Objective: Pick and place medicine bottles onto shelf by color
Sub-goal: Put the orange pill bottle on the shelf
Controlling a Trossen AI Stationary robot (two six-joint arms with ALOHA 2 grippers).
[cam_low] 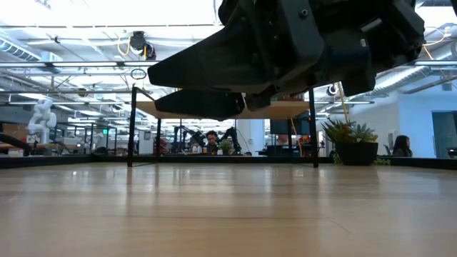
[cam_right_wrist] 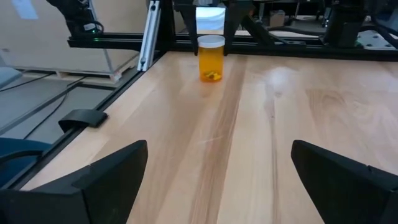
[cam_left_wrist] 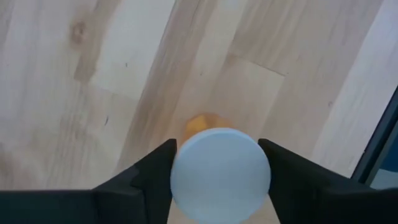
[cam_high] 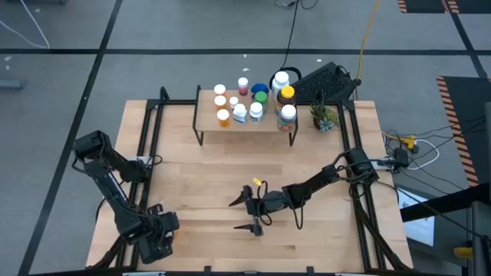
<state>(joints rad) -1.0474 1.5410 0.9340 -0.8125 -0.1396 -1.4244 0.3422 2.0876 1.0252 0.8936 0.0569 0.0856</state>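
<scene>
An orange medicine bottle (cam_right_wrist: 211, 61) with a white cap (cam_left_wrist: 221, 174) stands upright on the table near its front left corner, a small orange spot (cam_high: 174, 234) in the high view. My left gripper (cam_high: 157, 234) comes down over it and is part open around it. My right gripper (cam_high: 244, 215) hangs open and empty over the table's front middle, pointing toward the bottle from well to its right. It fills the top of the low view (cam_low: 285, 50). The shelf (cam_high: 205, 115) stands at the far side and carries several bottles, among them white (cam_high: 281, 79), orange (cam_high: 223, 116) and amber (cam_high: 286, 96). My left gripper has the bottle's white cap (cam_left_wrist: 186, 186) between its two fingers (cam_left_wrist: 152, 180), one on each side of the round rim. The fingers come from above, pointing down. The bottle stays upright, and its base (cam_right_wrist: 211, 79) appears to rest on the table.
A small potted plant (cam_high: 324, 116) stands right of the shelf, and a black keyboard (cam_high: 326, 80) lies behind it. Black frame rails (cam_high: 146, 130) run along the table's left and right sides. Bare wood (cam_high: 230, 169) lies between the shelf and the grippers.
</scene>
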